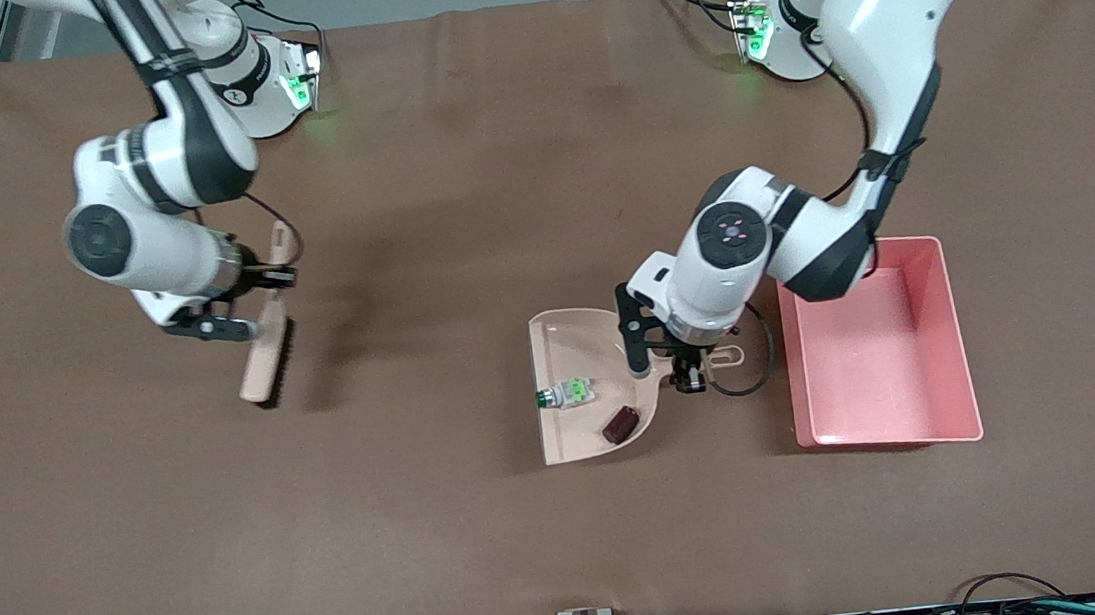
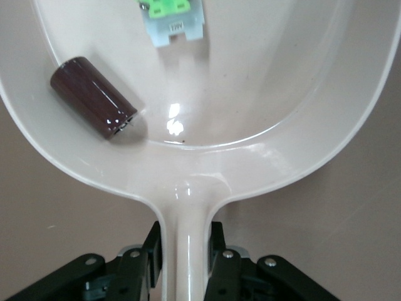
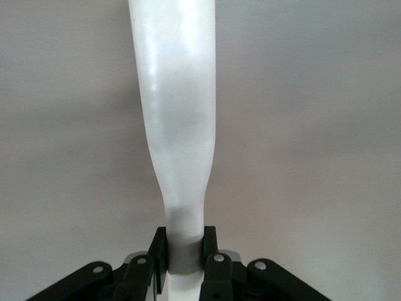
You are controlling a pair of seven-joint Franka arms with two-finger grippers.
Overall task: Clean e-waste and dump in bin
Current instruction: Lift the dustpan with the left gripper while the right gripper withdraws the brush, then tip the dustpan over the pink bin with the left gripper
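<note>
The beige dustpan [image 1: 571, 345] is held in the air over the table's middle, beside the pink bin [image 1: 957, 338]. In the pan are the white component with a green end [image 1: 568, 393] and the dark short cylinder [image 1: 620, 425]. My left gripper [image 1: 690, 374] is shut on the dustpan's handle, between pan and bin. The left wrist view shows the gripper [image 2: 186, 251] on the handle, the cylinder [image 2: 94, 97] and the white component [image 2: 172, 22] in the pan [image 2: 263, 94]. My right gripper [image 1: 269, 279] is shut on a beige brush [image 1: 263, 360], held in the air; it also shows in the right wrist view [image 3: 185, 251] on the brush handle [image 3: 178, 113].
The bin stands toward the left arm's end of the table, with nothing in it. The brown cloth covers the whole table. The right arm with the brush is over the right arm's end. Cables run along the table's edge nearest the front camera.
</note>
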